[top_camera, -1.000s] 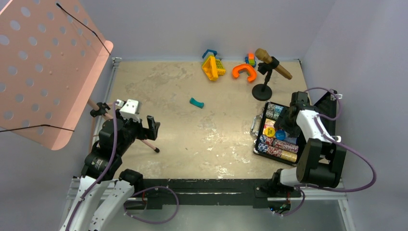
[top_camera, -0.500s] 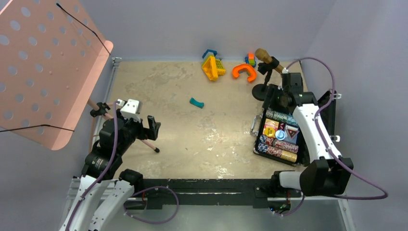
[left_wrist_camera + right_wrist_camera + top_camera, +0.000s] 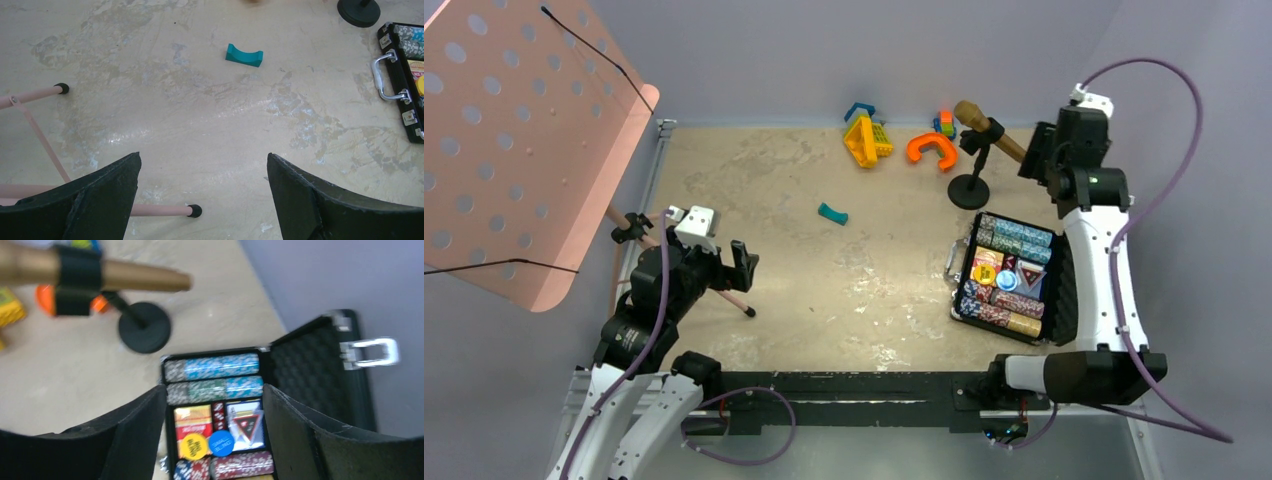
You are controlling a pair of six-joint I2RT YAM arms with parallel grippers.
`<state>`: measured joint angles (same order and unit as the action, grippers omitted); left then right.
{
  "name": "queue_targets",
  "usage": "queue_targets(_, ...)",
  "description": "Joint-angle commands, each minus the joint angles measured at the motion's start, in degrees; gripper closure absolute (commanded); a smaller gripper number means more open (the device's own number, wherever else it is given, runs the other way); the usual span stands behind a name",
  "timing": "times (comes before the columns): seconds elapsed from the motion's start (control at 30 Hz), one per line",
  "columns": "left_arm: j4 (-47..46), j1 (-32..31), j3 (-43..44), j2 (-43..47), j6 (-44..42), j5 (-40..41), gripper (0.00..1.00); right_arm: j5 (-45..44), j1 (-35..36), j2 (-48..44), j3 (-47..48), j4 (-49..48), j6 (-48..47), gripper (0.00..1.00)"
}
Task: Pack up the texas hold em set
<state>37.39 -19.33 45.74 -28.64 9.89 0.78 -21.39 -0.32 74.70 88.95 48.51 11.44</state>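
Observation:
The black poker case (image 3: 965,262) lies open at the right of the table, lid (image 3: 1065,296) folded back to the right. Inside are chip rows (image 3: 212,367), a red card deck (image 3: 192,420), small red dice (image 3: 218,415), a yellow token (image 3: 193,446), a blue token (image 3: 220,442) and a triangular token (image 3: 247,425). My right gripper (image 3: 1036,158) is raised above the case's far end, open and empty (image 3: 214,387). My left gripper (image 3: 739,262) is open and empty over bare table at the left (image 3: 202,156); the case's silver handle (image 3: 382,80) shows at its right.
A microphone on a black round stand (image 3: 970,190) stands just beyond the case. Orange, yellow and blue toys (image 3: 869,135) lie at the back. A teal curved piece (image 3: 831,212) lies mid-table. A pink music stand (image 3: 514,140) and its legs (image 3: 45,92) are by the left arm.
My right gripper has risen out of the case and swung back toward the far right corner, uncovering the tokens and chips. The left arm has not moved.

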Motion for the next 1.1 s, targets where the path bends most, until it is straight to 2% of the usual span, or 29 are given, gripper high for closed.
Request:
queue_targets(0.0,-2.4,-0.3,-0.2,-0.6,0.0,-0.5,0.00,-1.5,-10.3,-2.6,0.7,-4.4,-1.6,0.27)
queue_targets(0.13,-2.5,-0.3,-0.3,-1.6,-0.2,-0.1,0.00,-3.3,-13.3,-3.9,-2.7,-8.1,-1.6,0.26)
queue_targets(0.3,-2.4,-0.3,-0.6,-1.6,-0.5,1.9,0.01,5.5,-22.2,-6.4,-8.8,-11.4,1.3,0.25)
queue_targets(0.57,-2.2,-0.3,-0.6,-2.5,-0.7,2.9,0.00,12.1,-29.7,-11.2,-18.3,-15.5,3.7,0.24)
queue_targets(1.07,-2.3,-0.3,-0.4,-1.9,-0.6,2.1,0.01,30.9,-30.0,-16.0,-29.1,-17.3,6.1,0.28)
